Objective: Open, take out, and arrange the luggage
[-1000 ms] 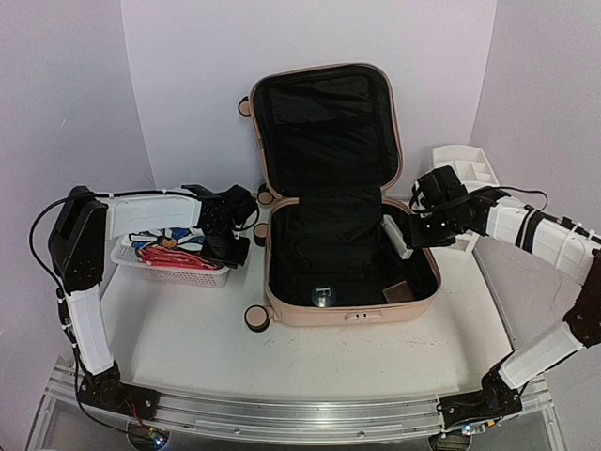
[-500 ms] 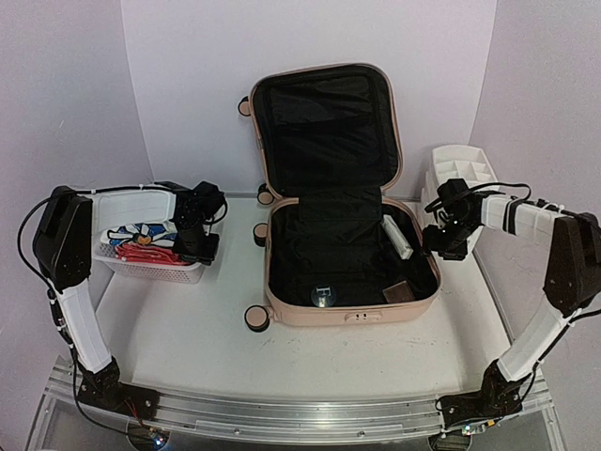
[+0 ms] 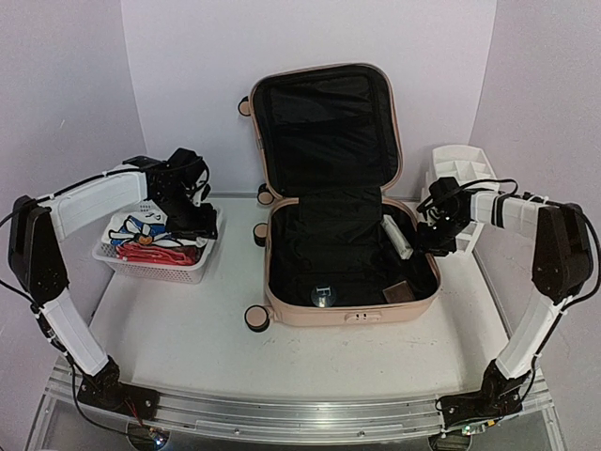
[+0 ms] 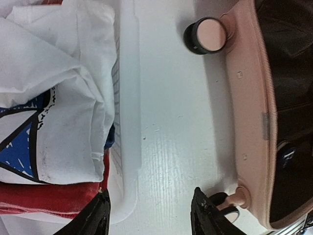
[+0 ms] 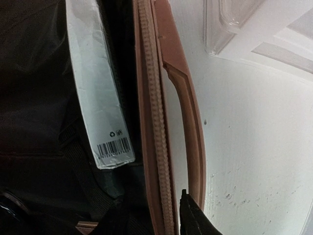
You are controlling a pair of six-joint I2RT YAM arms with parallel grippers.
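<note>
- Hovering over the white mesh basket (image 4: 128, 98) at the table's left, my left gripper (image 4: 151, 218) has its fingers spread with nothing between them. A white printed garment (image 4: 54, 88) and red fabric (image 4: 44, 203) lie in the basket beneath.
- My right gripper (image 3: 423, 246) sits at the right rim of the peach-pink suitcase (image 3: 347, 318), which lies open mid-table with its lid standing against the back wall.
- In the right wrist view one fingertip (image 5: 190, 215) shows outside the rim, by the carry handle (image 5: 183, 98). The other is lost against the black lining, so I cannot tell whether I am pinching the rim or merely straddling it.
- A flat white packet with a barcode (image 5: 100, 93) leans just inside that rim. A small round item (image 3: 324, 297) and a brown flat one (image 3: 399, 292) lie near the front wall, so I judge the unpacking only partly done.
- Closing here would likely catch the zip (image 5: 152, 122) or the handle rather than the packet, and lifting then could drag or tip the suitcase.
- The packet is thin and stands against the wall, so a shallow pinch could let it slide down into the lining.
- The white drawer organizer (image 3: 462, 174) stands just beside my right wrist, and a wide outward swing could knock it.
- My left fingers hang low, so a sideways move could snag the garment or shove the basket toward the caster wheel (image 4: 208, 36).
</note>
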